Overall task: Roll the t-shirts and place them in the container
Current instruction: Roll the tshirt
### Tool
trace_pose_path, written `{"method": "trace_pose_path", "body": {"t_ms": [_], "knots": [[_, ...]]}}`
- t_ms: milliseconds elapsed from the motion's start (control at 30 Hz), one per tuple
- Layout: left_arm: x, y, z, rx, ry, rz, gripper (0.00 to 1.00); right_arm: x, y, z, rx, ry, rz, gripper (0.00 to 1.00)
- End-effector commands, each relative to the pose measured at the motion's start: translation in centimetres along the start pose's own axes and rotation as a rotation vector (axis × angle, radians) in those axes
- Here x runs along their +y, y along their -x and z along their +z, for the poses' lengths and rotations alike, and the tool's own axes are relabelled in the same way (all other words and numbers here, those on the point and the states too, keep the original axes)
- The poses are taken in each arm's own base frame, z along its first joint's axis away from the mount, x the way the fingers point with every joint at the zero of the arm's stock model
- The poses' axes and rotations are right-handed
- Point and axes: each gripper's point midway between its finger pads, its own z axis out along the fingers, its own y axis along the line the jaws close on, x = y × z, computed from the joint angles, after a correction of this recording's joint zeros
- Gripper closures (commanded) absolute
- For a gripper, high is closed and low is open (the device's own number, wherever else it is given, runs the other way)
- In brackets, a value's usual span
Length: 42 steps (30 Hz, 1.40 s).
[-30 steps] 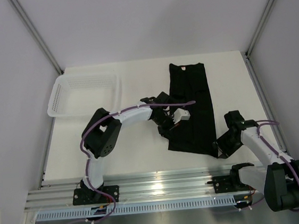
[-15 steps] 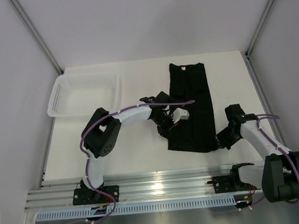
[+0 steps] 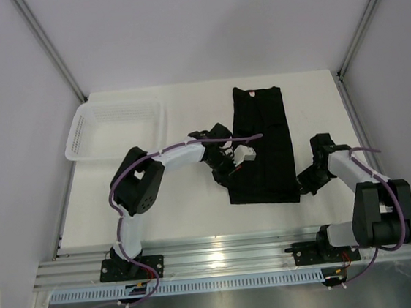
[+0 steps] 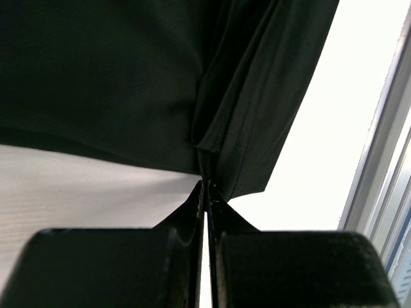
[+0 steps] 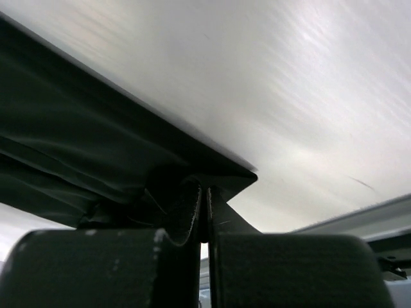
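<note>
One black t-shirt [image 3: 263,129] lies on the white table as a long narrow folded strip, its neck label [image 3: 253,94] at the far end. My left gripper [image 3: 225,175] is shut on the shirt's near left edge; in the left wrist view the fabric [image 4: 115,70] bunches into the closed left gripper [image 4: 205,185]. My right gripper [image 3: 304,185] is shut on the near right corner; in the right wrist view the hem [image 5: 77,135] is pinched by the closed right gripper [image 5: 207,187]. No other t-shirt is in view.
A white mesh basket [image 3: 118,126] stands at the far left of the table. A metal rail [image 3: 216,252] runs along the near edge, with grey walls and frame posts on both sides.
My right arm has swung away from the near edge, carrying the shirt's near right corner with it. The near hem now lies straighter and slightly farther back. The left gripper has barely shifted.
</note>
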Motion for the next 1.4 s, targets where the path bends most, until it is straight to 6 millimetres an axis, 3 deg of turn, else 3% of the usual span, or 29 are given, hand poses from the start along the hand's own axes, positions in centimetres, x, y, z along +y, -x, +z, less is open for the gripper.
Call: {"method": "trace_pose_path", "body": {"t_ms": [0, 133, 300, 433, 533, 800, 1067, 1167, 1233, 1267, 1333, 1367], "knots": [[0.6, 1.4, -1.3, -0.035, 0.036, -0.003, 0.99, 2.0, 2.3, -0.7, -0.056, 0.048, -0.007, 1.00], [0.7, 1.7, -1.4, -0.050, 0.042, 0.004, 0.99, 3.1, 2.8, -0.9, -0.053, 0.085, 0.008, 0.99], [0.9, 3.7, -1.7, -0.101, 0.040, 0.010, 0.99, 3.3, 2.8, -0.3, -0.037, 0.086, 0.011, 0.96], [1.1, 4.2, -1.6, -0.116, 0.042, 0.019, 0.99, 3.6, 3.0, 0.1, -0.031, 0.090, -0.006, 0.85], [1.2, 4.3, -1.4, -0.119, 0.035, 0.009, 0.99, 4.1, 3.4, -0.1, -0.047, 0.103, -0.031, 0.75], [1.8, 3.8, -0.6, -0.095, 0.042, -0.030, 0.98, 4.3, 5.1, -1.1, -0.123, 0.077, -0.091, 0.66], [2.1, 2.7, -0.6, -0.054, 0.066, -0.054, 0.84, 5.7, 6.4, -3.5, -0.187, 0.113, -0.185, 0.59], [1.9, 3.0, -1.1, -0.064, 0.072, -0.052, 0.77, 6.3, 5.7, -4.5, -0.217, 0.149, -0.250, 0.61], [1.9, 3.1, -1.3, -0.064, 0.075, -0.056, 0.76, 6.9, 4.3, -4.5, -0.213, 0.186, -0.304, 0.70], [1.9, 3.0, -1.3, -0.062, 0.078, -0.057, 0.76, 7.5, 2.5, -4.3, -0.169, 0.223, -0.353, 0.84], [1.8, 3.1, -1.5, -0.063, 0.082, -0.055, 0.73, 8.1, 0.9, -3.6, -0.131, 0.280, -0.399, 0.96], [1.8, 2.9, -1.4, -0.058, 0.081, -0.060, 0.72, 9.4, -0.6, -3.6, -0.098, 0.347, -0.444, 1.00]]}}
